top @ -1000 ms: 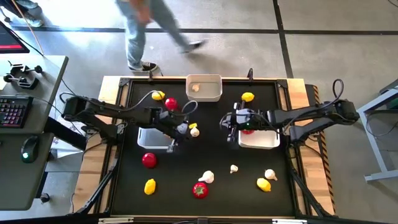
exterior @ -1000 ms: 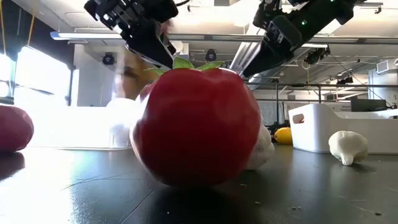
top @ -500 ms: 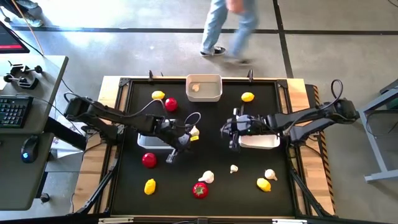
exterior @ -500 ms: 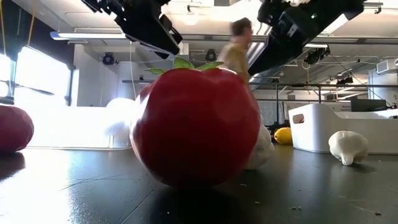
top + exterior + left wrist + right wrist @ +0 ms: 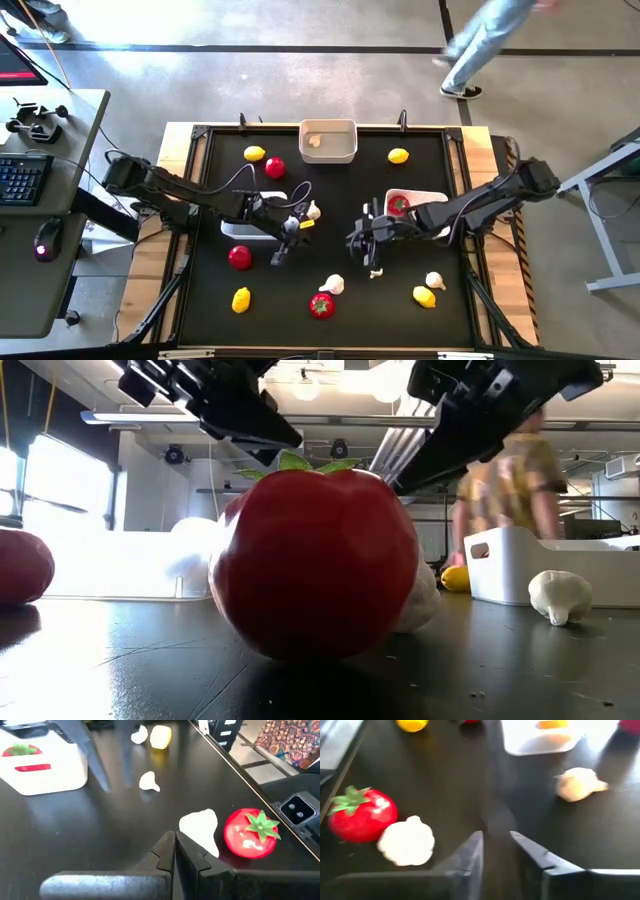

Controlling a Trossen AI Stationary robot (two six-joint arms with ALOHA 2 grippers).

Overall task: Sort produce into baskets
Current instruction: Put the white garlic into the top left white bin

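Note:
Produce lies scattered on the black table: a garlic point(image 5: 200, 827) and a tomato point(image 5: 250, 834) near the front edge, and a small garlic point(image 5: 376, 271). Lemons point(image 5: 241, 298) point(image 5: 424, 296) and another tomato point(image 5: 239, 258) lie farther off. The right basket point(image 5: 430, 199) holds a tomato point(image 5: 398, 205). The far basket point(image 5: 328, 152) holds a garlic. My left arm partly covers the left basket point(image 5: 240, 229). My left gripper point(image 5: 173, 851) hangs shut above the table, short of the near garlic. My right gripper point(image 5: 496, 847) hangs open and empty over the table's middle.
One more garlic point(image 5: 313, 211) lies beside the left basket. Lemons point(image 5: 254, 153) point(image 5: 398, 155) and a tomato point(image 5: 274, 167) lie at the back. A person point(image 5: 480, 40) walks beyond the far edge. In the low view the near tomato point(image 5: 315, 560) fills the middle.
My right gripper has left the right basket, moving toward the table's near edge and left and sinking, so the tomato in that basket now shows. My left gripper has gone a little toward the near edge. A person has walked past the far edge, left to right.

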